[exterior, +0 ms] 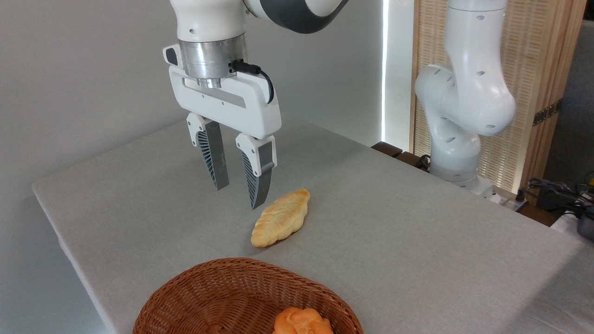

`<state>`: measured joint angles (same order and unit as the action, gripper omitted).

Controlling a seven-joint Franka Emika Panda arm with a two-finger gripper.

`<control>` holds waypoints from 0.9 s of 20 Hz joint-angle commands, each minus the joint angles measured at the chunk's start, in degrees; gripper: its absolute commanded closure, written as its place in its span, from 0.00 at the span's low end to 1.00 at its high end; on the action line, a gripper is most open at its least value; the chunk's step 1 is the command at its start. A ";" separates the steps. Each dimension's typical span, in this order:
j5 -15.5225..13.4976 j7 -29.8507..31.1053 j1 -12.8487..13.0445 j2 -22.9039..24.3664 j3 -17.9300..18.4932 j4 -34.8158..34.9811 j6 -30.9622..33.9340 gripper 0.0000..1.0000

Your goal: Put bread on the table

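The bread (302, 322), a small lumpy orange-golden bun, lies inside the brown wicker basket (218, 292) at the bottom edge of the view, partly cut off. The table (403, 232) is covered in light grey cloth. My gripper (237, 197) hangs above the table's middle, well behind the basket and just left of a pale loaf. Its two ribbed grey fingers (214, 160) point down with an empty gap between them, so it is open and holds nothing.
A longer pale yellow ridged loaf (280, 218) lies on the cloth between the gripper and the basket. The arm's white base (457, 153) rises at the table's far right edge. Cables and equipment (564, 195) sit at the right.
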<state>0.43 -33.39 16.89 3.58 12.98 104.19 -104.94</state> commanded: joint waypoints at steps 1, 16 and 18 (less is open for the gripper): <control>0.45 -0.36 0.34 -0.42 0.73 -1.18 1.14 0.00; 0.27 -0.71 0.34 -0.33 1.79 -1.27 1.05 0.00; 0.18 -0.53 0.43 -0.41 1.70 -1.27 1.05 0.00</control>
<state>0.43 -33.43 16.84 3.58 14.15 104.16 -104.94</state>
